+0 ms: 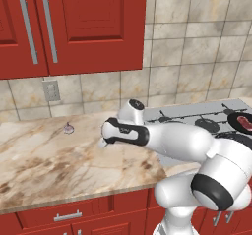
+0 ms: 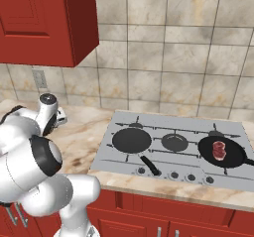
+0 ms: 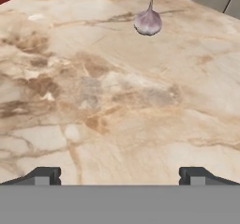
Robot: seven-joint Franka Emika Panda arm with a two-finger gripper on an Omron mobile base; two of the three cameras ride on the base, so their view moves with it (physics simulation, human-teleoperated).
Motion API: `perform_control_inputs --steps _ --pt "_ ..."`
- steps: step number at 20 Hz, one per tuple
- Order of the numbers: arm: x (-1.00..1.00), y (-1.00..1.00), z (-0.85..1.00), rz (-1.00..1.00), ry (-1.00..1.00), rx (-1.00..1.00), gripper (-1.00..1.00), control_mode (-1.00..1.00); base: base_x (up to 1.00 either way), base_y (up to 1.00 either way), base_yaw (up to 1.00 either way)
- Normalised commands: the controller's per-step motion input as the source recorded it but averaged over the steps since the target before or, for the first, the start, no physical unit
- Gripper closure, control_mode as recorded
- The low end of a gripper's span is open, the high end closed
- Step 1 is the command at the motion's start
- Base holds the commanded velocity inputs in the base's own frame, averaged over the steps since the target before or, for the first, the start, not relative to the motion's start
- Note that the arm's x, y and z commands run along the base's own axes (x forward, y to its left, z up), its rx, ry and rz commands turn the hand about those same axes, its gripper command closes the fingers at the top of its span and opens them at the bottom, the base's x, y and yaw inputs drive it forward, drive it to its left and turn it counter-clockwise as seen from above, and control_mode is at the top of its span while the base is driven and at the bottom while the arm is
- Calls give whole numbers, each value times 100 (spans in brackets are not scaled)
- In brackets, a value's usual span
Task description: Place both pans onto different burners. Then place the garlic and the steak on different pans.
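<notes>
The garlic [image 3: 148,21], a small pale bulb with a pointed tip, lies on the marble counter [image 3: 117,101] well ahead of my gripper [image 3: 120,175]. Both fingertips [image 3: 44,175] stand wide apart with nothing between them, so the gripper is open. From the left base view the garlic [image 1: 69,128] sits left of the gripper [image 1: 103,141]. One black pan [image 2: 131,140] rests on the left burner, its handle toward the front. The other pan [image 2: 233,154] sits on the right burner with the red steak [image 2: 219,149] in it. The steak [image 1: 242,122] also shows at the far right.
The silver cooktop [image 2: 149,122] has a bare centre burner [image 2: 174,142] and a row of knobs [image 2: 173,174] along its front. Red wall cabinets [image 1: 74,27] hang over the counter. A wall socket [image 1: 51,90] sits on the tiled backsplash behind the garlic.
</notes>
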Motion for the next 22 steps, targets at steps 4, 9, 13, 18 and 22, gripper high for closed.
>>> perform_control_inputs --steps 4,9,13,18,22 --pt "8 47 0 0 0 1 -100 -100 0 0 0" --pt "14 35 0 0 0 0 -100 -100 0 0 0" --pt "21 20 0 0 0 0 -100 -100 0 0 0" --pt "23 28 0 0 -1 0 -100 -100 0 0 0" --pt "28 37 0 0 -5 0 -100 -100 0 0 0"
